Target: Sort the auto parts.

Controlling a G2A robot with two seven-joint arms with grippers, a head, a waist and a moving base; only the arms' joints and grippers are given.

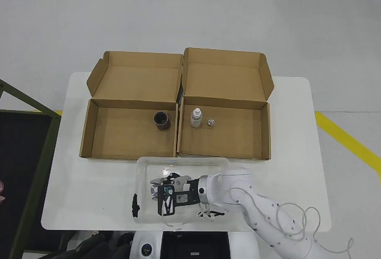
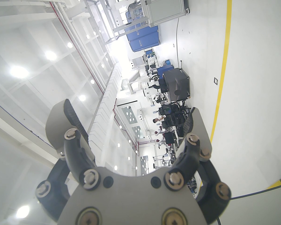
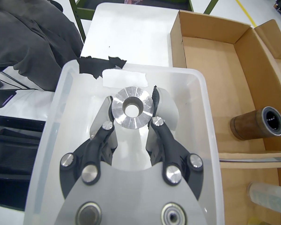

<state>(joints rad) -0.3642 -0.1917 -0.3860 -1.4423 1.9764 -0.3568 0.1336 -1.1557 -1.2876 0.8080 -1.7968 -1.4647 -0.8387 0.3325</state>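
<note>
A silver metal ring (image 3: 121, 118) with a centre hole sits between the fingers of my right gripper (image 3: 132, 104), which is shut on it inside the clear plastic bin (image 3: 208, 108). From above, that gripper (image 1: 163, 197) is at the left part of the bin (image 1: 177, 159), at the table's near edge. A brown cylindrical bearing (image 1: 161, 120) lies in the left cardboard box (image 1: 112, 139); it is also seen as the bearing (image 3: 257, 124). A white bottle (image 1: 196, 117) and a small metal part (image 1: 210, 121) rest in the right box (image 1: 242, 139). My left gripper (image 2: 131, 115) is open, holding nothing, and points roughly level out into the room.
Both boxes stand side by side behind the bin with their lids folded back. Black tape (image 1: 134, 208) marks the bin's left corner. A green cart (image 1: 2, 162) stands off the table's left side. Bare white tabletop (image 1: 287, 181) lies to the right of the bin.
</note>
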